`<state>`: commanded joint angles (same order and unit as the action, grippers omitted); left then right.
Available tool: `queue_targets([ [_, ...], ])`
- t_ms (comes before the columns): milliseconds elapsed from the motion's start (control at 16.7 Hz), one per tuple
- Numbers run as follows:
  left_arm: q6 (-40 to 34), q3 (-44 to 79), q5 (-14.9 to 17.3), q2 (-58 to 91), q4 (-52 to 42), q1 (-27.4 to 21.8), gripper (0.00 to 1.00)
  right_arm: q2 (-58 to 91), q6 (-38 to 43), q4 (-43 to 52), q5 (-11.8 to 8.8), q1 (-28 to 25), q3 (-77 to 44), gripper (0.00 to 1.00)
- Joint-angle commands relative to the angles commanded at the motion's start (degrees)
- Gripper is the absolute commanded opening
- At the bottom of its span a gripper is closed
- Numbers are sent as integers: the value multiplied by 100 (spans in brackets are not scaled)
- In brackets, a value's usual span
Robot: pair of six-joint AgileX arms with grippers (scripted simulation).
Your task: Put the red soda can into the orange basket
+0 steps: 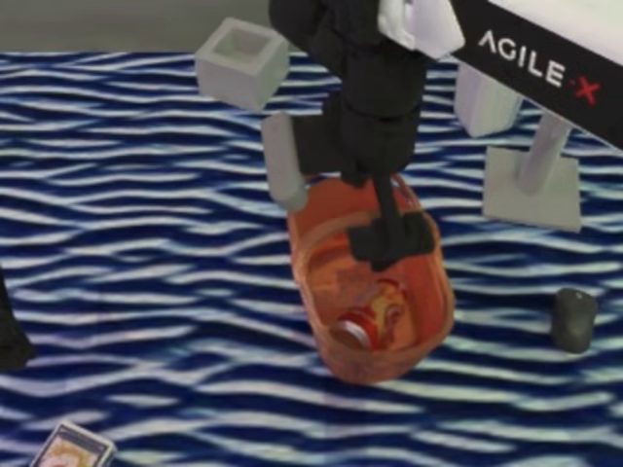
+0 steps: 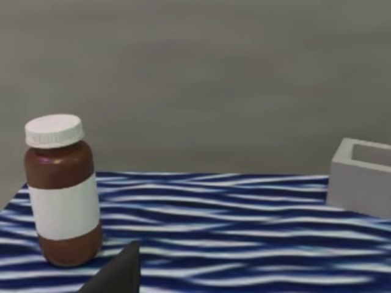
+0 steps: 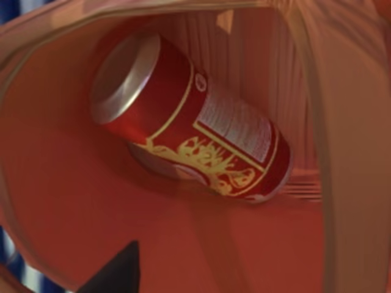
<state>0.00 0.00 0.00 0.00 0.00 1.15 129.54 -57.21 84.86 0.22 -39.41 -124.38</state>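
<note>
The red can, with silver top and yellow-white logo, lies on its side inside the orange basket near the worktop's centre, below the right gripper, whose jaws stand open, holding nothing.

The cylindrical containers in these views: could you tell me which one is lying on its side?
The red soda can, lying on its side in the orange basket. The brown jar with the white lid stands upright on the table.
</note>
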Motion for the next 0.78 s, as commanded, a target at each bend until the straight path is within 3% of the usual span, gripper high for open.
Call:
queue_targets([
  [540, 0, 0, 0, 0, 0, 0, 100, -71, 4, -477, 0, -24, 545, 100],
  [780, 0, 0, 0, 0, 0, 0, 100, -71, 4, -477, 0, -24, 545, 70],
])
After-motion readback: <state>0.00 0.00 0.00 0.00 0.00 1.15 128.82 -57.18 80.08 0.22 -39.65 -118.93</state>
